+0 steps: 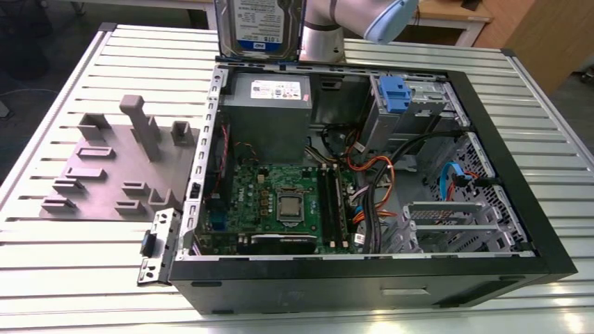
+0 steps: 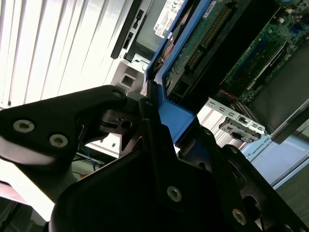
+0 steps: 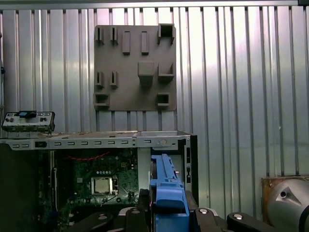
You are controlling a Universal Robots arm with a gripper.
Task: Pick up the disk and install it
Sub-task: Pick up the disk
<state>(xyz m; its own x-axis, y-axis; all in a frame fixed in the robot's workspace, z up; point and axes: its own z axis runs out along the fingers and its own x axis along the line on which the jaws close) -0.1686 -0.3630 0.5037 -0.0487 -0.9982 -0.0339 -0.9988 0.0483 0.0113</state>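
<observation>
Claw [image 2: 176,128] first: its black fingers are pressed in on the blue carrier from both sides, as both wrist views show, and the frame stands on edge between them. That carrier belongs to the disk [image 1: 260,24], which hangs upright in the air above the far rim of the computer case [image 1: 519,229], touching nothing but the claw.

I judge the disk dense for its size and fully stiff, but easily hurt by a knock. Its green circuit board [image 2: 203,34] lies bare on one face in the second wrist view, so nothing should press there. The plastic carrier is smooth and likely springs a little, so the rails where the claw grips look like the right hold, though a slip seems possible.

Below, the case lies open on its side on the ribbed worktop [image 1: 55,278]. The power supply [image 1: 269,104] and motherboard [image 1: 278,202] sit under the disk. Toward the exterior view's right stands the drive cage with another blue carrier [image 1: 394,94] in it, and orange and blue cables [image 1: 371,174] crowd near it. The case's sheet-metal edges look sharp and close. The air above the case is open. The grey slotted holder [image 1: 121,167] lies well apart on the exterior view's left.
</observation>
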